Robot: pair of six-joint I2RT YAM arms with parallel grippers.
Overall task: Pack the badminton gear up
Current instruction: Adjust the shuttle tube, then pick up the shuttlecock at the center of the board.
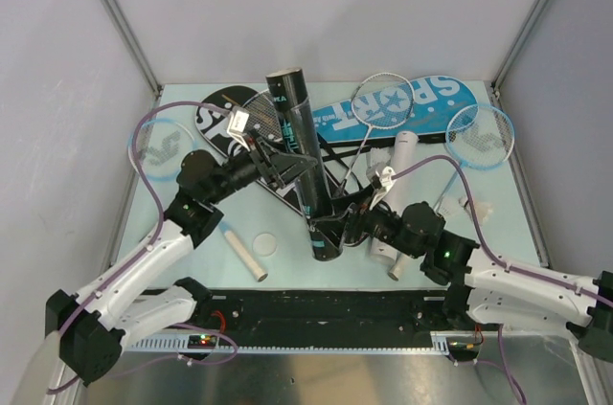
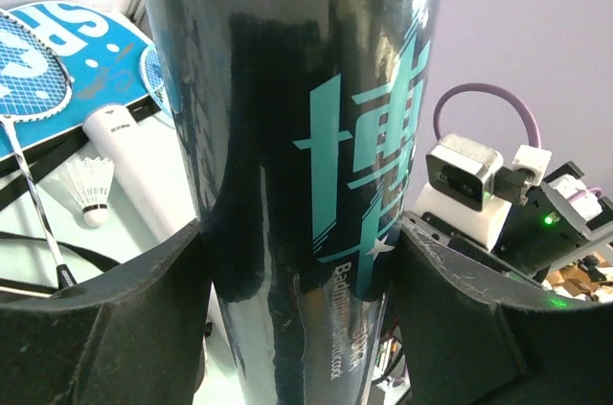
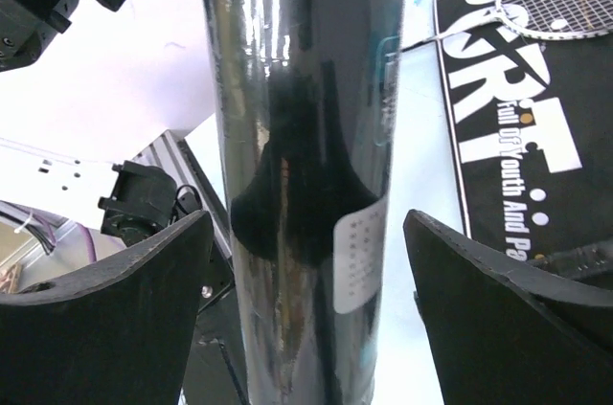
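Observation:
A long black tube (image 1: 308,170) is held tilted above the middle of the table. My left gripper (image 1: 295,164) is shut on its upper half, and in the left wrist view both fingers (image 2: 144,319) press its sides (image 2: 306,137). My right gripper (image 1: 337,225) sits lower around the same tube (image 3: 297,137), open, with a gap at each finger (image 3: 124,309). A white shuttlecock (image 2: 93,190) lies beside a white tube (image 2: 134,151). Black (image 1: 225,118) and blue (image 1: 421,108) "SPORT" covers lie at the back under a silver racket (image 1: 383,101).
One light-blue racket (image 1: 481,135) lies at the right edge and another (image 1: 161,148) at the left. The left racket's white handle (image 1: 244,257) and a round white cap (image 1: 266,244) lie near the front left. The right racket's white handle (image 1: 402,151) is beside my right arm.

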